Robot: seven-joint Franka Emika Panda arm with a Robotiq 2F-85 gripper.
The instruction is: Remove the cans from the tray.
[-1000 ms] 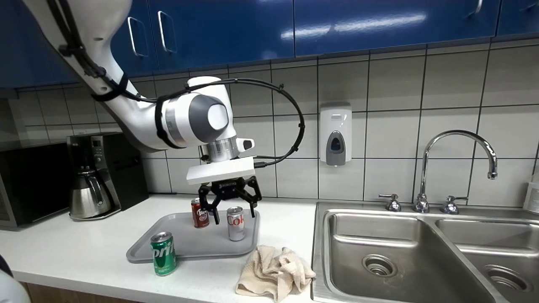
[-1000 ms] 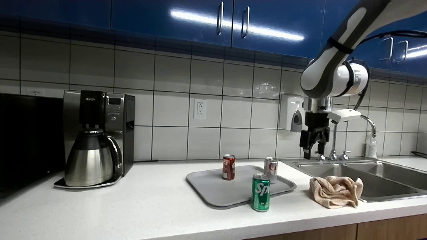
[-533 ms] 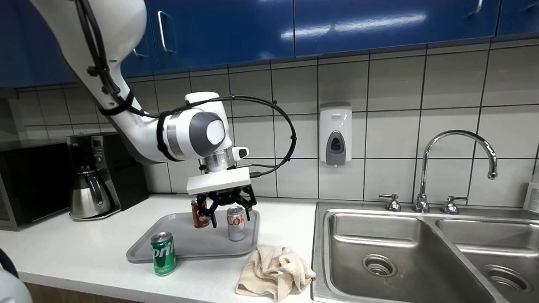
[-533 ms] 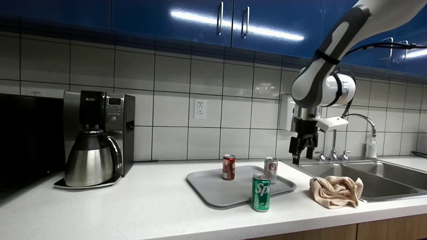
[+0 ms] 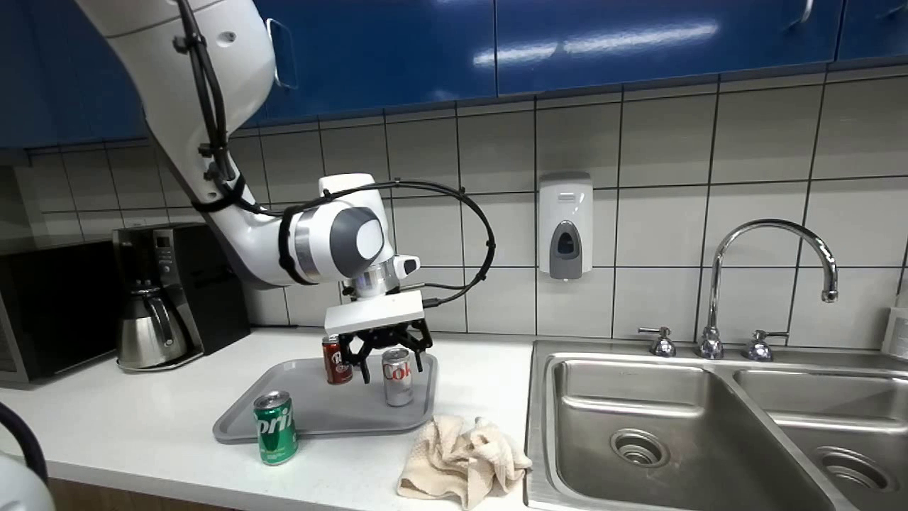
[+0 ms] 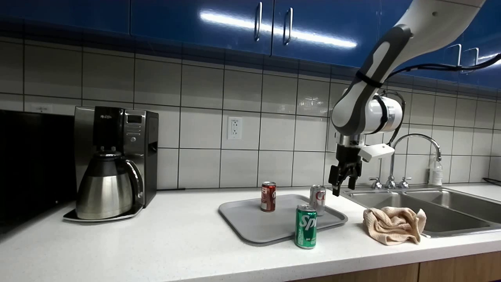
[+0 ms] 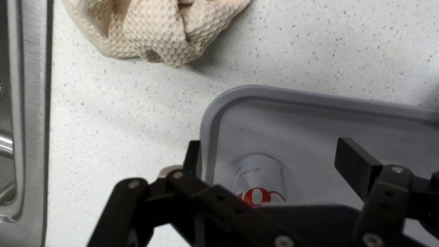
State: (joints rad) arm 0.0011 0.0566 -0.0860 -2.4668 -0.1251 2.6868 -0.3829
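The silver-white can (image 5: 398, 387) stands upright on the grey tray (image 5: 326, 415), near its sink-side end. Farther back on the tray is the dark red can (image 6: 268, 197), also upright. The green can (image 6: 305, 227) stands on the counter just in front of the tray's rim. My gripper (image 5: 392, 370) is open above the tray's sink side, holding nothing. In an exterior view the gripper (image 6: 344, 189) appears right of the silver-white can, apart from it. The wrist view shows that can (image 7: 259, 178) lower, between the spread fingers (image 7: 356, 164); its top is hidden by the gripper.
A crumpled beige cloth (image 5: 461, 461) lies on the counter between tray and steel sink (image 5: 638, 397). A coffee maker with a steel pot (image 6: 105, 192) stands at the far left. A soap dispenser (image 5: 565, 227) hangs on the tiled wall, and a tap (image 5: 716, 284) rises behind the sink.
My gripper has come down over the tray, and moved left towards the silver-white can in an exterior view. It has stayed open. Cans, tray and cloth have not moved.
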